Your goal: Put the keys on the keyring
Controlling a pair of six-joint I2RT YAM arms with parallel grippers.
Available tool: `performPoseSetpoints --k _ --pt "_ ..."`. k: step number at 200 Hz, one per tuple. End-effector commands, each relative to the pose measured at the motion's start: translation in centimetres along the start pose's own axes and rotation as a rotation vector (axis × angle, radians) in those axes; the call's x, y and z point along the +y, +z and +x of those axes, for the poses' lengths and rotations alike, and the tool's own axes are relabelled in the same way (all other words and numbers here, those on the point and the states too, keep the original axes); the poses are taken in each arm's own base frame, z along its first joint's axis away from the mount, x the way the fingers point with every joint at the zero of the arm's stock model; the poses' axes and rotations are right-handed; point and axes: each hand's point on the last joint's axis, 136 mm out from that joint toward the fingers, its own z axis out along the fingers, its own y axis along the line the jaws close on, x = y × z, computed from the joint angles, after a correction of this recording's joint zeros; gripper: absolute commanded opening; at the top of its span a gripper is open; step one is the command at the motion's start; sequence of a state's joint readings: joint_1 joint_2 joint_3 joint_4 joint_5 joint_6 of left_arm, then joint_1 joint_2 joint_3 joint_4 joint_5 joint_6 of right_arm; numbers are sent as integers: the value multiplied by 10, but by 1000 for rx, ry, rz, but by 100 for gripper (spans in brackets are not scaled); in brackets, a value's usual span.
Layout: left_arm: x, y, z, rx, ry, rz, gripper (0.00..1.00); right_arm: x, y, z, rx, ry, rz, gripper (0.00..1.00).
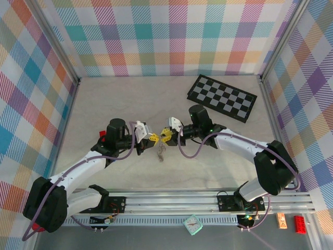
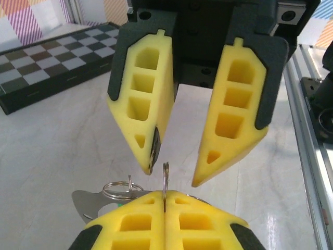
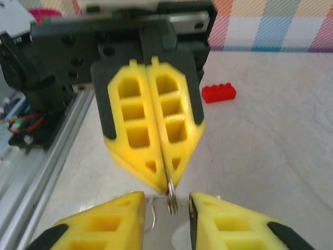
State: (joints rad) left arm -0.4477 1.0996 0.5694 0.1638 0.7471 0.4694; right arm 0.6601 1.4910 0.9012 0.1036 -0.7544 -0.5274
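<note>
Your left jaws are pinched shut on the keyring [image 2: 165, 179], held above the bench [image 1: 130, 104], keys [image 1: 162, 152] dangling. Expect light, stiff, slippery wire; take its rim squarely. Your right jaws stand partly open astride it.

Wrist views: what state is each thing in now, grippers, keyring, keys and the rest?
left gripper: shut, pinching the keyring.
right gripper: open, fingertips either side of the ring, not gripping.
keyring: edge-on in the air between the grippers.
keys: silvery bunch below the grippers; hanging or resting, cannot tell.
chequered board: flat on the table.
red brick: lying on the table.
</note>
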Motion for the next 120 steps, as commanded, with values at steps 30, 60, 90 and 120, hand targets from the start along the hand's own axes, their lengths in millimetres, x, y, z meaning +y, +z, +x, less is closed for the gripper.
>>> performPoseSetpoints --k 30,60,90,120 --pt "-3 -7 -14 114 162 -6 0 3 -7 -1 133 -101 11 27" --pt "-7 -6 -16 151 203 9 0 3 -2 -9 127 -124 22 26" --pt "-10 -6 -20 176 229 30 0 1 -2 -17 110 -140 40 25" --pt "-13 -5 -19 209 225 52 0 10 0 -24 85 -146 3 22"
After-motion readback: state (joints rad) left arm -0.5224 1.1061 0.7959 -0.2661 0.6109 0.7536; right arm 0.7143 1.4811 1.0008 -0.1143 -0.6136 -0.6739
